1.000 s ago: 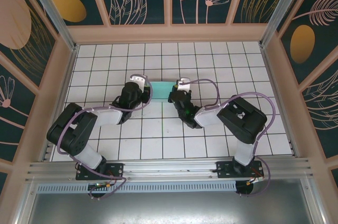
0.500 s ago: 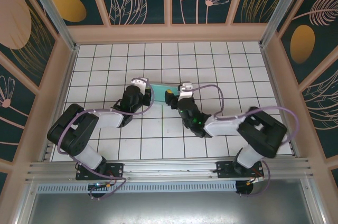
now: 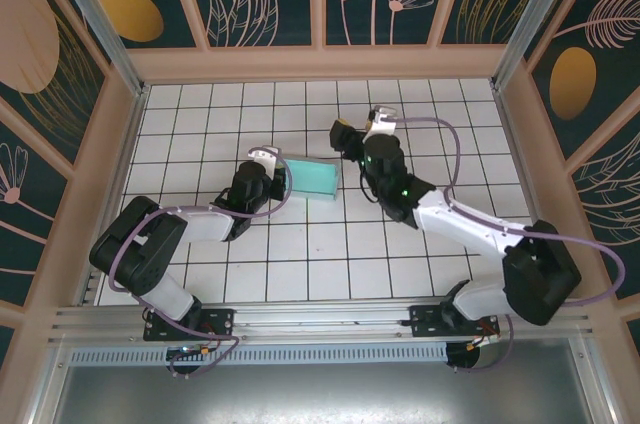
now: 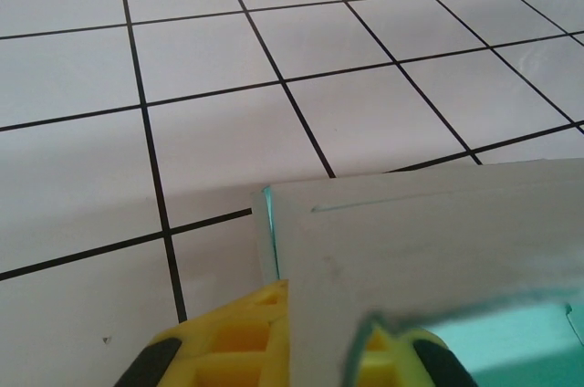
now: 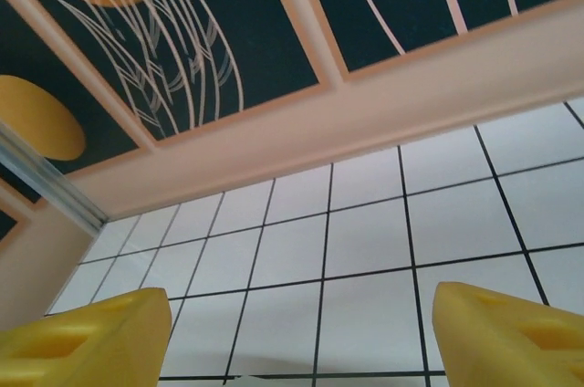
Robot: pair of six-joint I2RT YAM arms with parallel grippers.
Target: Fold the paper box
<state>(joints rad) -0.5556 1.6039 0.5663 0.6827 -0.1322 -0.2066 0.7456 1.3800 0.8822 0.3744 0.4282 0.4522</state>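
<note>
- Paper box point(image 3: 314, 180) sits on the tabletop point(image 3: 200, 114) mid-grid, a little toward the back. It lies long side across, between the two arms.
- Left jaws: at the box's left end. In the wrist view, pale card point(image 4: 438, 241) runs between the yellow fingers point(image 4: 246, 341), so it reads as a pinch on that end wall. The contact itself is cropped at the frame's bottom edge, so how firm the hold is can't be confirmed.
- Right jaws: standing wide open, nothing between the fingers point(image 5: 91, 332). They are raised off the tabletop and pointed at the back wall point(image 5: 411, 86), well apart from the box's right end.
- Fold state: from above it looks a tidy shallow rectangle. Whether every flap is tucked can't be told from here.
- Step in hand, as judged: one end pinned, the other end free and waiting for the right arm.
- To do it well:
  - Keep the left pinch low and level, since thin card buckles if the wrist twists.
  - Bring the right jaws down outside the far end, not over the open top.
  - Press flaps along their creases, toward the pinned end, so the box doesn't skate on the smooth tiles.
  - If letting go instead, open the left jaws fully before backing off, or the wall gets dragged open.
</note>
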